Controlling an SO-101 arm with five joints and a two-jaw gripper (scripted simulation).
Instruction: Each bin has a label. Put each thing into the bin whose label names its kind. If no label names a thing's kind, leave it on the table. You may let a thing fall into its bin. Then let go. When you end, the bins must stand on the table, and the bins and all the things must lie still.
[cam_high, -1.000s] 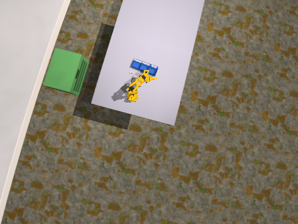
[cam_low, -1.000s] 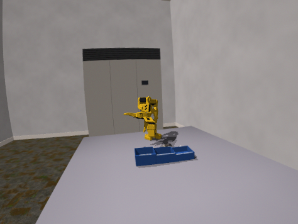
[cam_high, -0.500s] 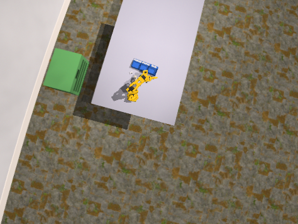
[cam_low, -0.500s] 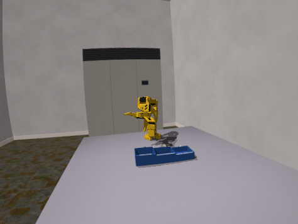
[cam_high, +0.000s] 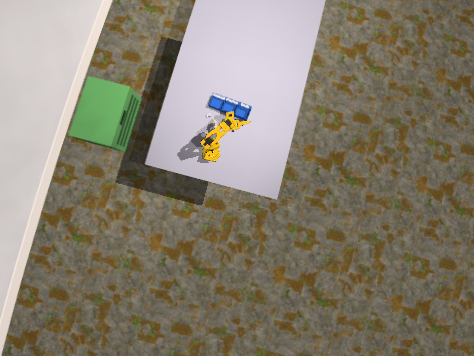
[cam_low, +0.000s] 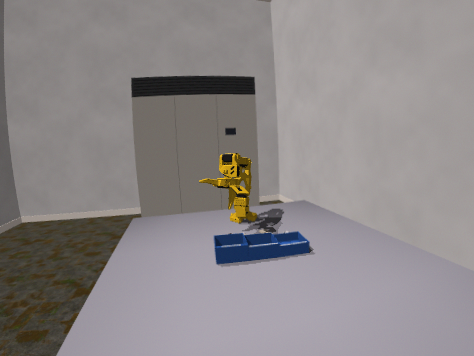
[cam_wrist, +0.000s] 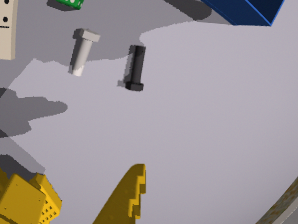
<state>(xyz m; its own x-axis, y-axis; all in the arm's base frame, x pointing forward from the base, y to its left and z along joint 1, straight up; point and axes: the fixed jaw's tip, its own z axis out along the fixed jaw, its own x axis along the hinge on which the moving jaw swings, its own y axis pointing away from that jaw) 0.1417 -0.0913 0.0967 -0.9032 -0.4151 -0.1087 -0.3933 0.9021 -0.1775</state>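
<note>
Yellow arm (cam_high: 218, 134) (cam_low: 243, 187) bent fwd above its base, fingers wide open w/ nothing held.

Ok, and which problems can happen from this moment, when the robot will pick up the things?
The black bolt and the pale bolt lie close together, so the wide-open gripper might bump one while reaching for the other.

The bolts are slim and lie on their sides; a grasp off centre could let one roll or slip.

The blue bins stand near the arm, so a low swing might push them.
</note>
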